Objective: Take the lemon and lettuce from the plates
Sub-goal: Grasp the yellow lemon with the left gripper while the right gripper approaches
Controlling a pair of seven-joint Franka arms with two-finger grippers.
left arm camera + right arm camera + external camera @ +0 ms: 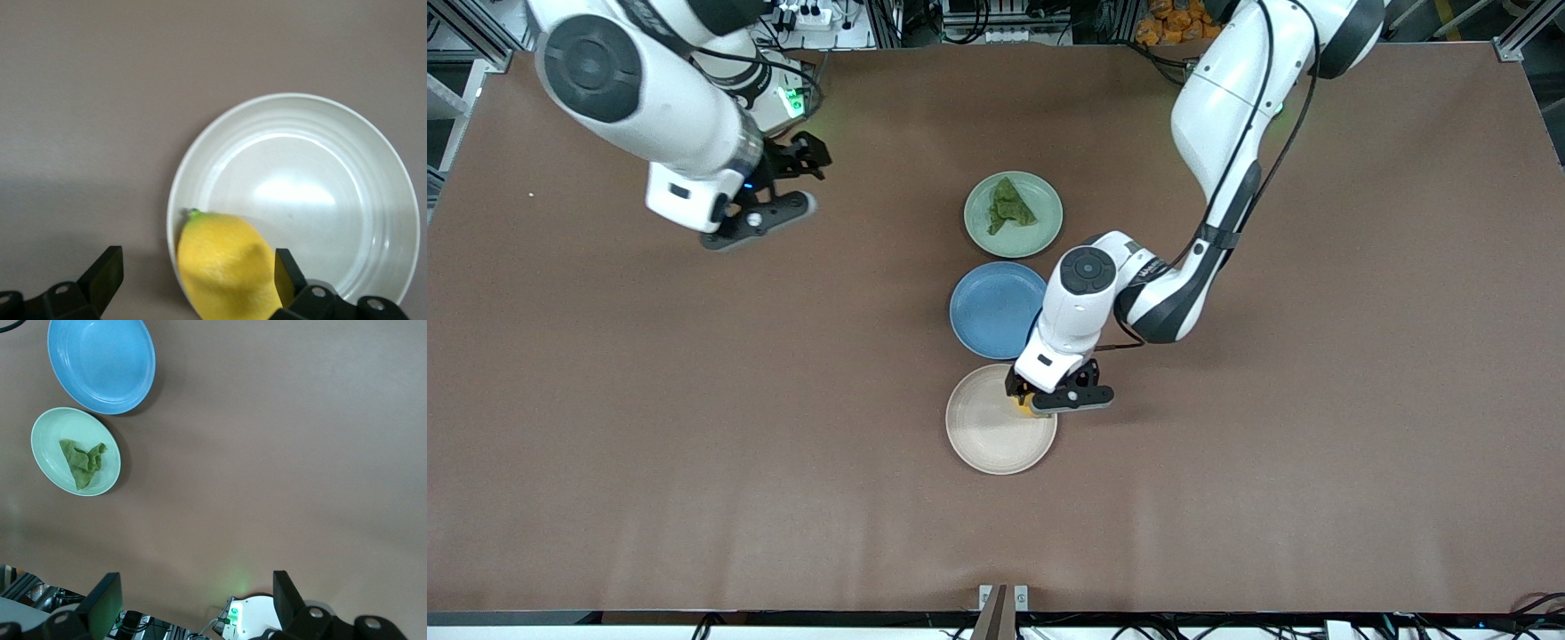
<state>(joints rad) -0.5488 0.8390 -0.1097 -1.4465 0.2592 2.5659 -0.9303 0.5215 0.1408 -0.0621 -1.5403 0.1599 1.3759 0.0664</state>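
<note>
The lemon sits at the beige plate rim between my open left gripper fingers, ready for grasping, while my right gripper waits open over bare table.

Three plates: one green, one blue, one beige. One lettuce leaf, on the green plate. One lemon, at the beige plate's rim, between the left gripper's spread fingers, against one of them and apart from the other. Two arms, each with one two-finger gripper; the right gripper has nothing between its fingers.
</note>
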